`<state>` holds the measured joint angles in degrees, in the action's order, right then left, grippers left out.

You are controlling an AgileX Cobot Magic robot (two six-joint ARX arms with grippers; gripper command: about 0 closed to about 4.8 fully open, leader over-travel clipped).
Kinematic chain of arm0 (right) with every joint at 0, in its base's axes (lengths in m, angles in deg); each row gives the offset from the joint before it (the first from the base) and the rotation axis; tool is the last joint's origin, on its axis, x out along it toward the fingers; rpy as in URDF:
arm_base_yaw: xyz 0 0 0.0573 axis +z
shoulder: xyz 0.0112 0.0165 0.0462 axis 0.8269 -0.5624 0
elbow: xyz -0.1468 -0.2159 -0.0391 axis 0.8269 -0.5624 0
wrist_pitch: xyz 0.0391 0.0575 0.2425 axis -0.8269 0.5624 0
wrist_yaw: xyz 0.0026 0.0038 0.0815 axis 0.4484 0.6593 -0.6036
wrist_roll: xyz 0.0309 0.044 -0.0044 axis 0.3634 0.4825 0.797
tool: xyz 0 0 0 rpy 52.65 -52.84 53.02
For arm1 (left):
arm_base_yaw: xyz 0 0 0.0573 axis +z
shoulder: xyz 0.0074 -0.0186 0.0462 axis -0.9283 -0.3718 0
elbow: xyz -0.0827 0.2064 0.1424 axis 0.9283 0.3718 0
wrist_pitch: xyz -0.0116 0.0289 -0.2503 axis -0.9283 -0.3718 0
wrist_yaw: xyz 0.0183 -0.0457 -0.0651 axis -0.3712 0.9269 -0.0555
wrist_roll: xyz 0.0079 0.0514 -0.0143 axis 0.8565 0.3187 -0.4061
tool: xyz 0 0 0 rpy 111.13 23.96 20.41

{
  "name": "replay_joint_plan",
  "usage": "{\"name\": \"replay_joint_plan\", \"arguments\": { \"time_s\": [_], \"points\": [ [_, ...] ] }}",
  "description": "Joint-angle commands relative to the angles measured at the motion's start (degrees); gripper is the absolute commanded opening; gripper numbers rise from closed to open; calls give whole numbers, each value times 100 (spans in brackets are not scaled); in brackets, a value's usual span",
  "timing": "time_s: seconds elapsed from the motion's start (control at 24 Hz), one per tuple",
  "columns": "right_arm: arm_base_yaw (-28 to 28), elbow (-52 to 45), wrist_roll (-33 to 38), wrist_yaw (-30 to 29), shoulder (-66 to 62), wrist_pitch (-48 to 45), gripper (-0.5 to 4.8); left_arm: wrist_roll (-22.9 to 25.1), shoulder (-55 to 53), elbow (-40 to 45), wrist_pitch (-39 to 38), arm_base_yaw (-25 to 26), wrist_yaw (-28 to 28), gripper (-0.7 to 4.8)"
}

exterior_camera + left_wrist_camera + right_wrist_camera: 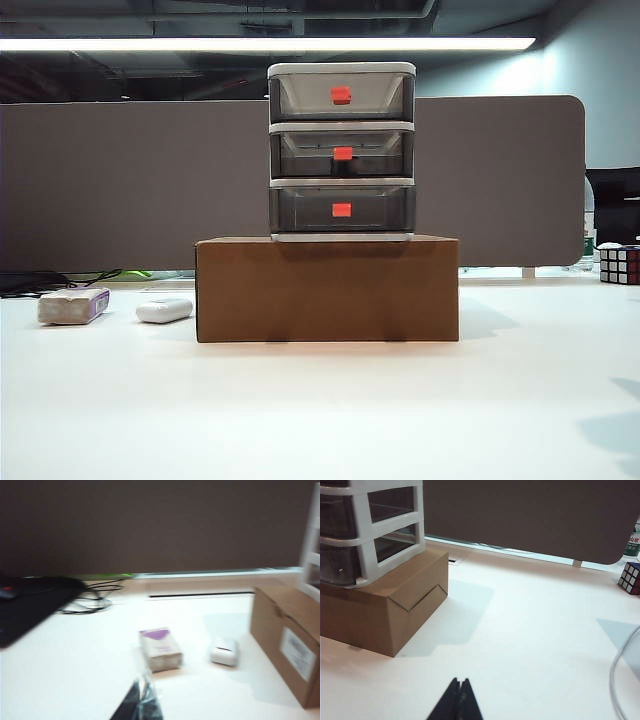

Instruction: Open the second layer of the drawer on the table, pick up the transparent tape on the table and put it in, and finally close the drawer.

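The drawer (341, 126), a white frame with three smoky grey tiers, stands on a brown cardboard box (327, 290) at the middle of the table (320, 410). The second layer (305, 155) sits flush with the frame, as do the other two tiers, its red handle (343, 153) facing front. The transparent tape is in my left gripper. Neither gripper shows in the exterior view. My left gripper (142, 690) is closed on the tape, low over the table near a whitish block (160, 649). My right gripper (460, 681) is shut and empty, beside the drawer (367, 555) and box (385, 610).
Left of the box lie a whitish block with a purple label (73, 305) and a white oblong device (164, 310). A Rubik's cube (620, 265) sits at the far right edge. A grey partition (120, 180) backs the table. A white cable (620, 680) curves near my right arm.
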<state>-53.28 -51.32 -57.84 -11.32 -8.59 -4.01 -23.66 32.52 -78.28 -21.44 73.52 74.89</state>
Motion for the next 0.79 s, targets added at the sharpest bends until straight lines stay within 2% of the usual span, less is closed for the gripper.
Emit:
{"name": "replay_joint_plan", "arguments": {
  "time_s": [0.04,0.21,0.38,0.79],
  "points": [
    [13,-35,-9,-35,11,-144,-5,-275,-2,-35,111,11,42,-5],
    [11,-35,-11,-7,11,-267,-5,-330,-2,-35,105,9,35,-5],
    [13,-35,-9,509,11,-612,-5,-330,-2,-35,90,9,37,-5],
    [13,-35,-11,463,11,-568,-5,-330,-2,-35,90,9,35,-5]
  ]
}}
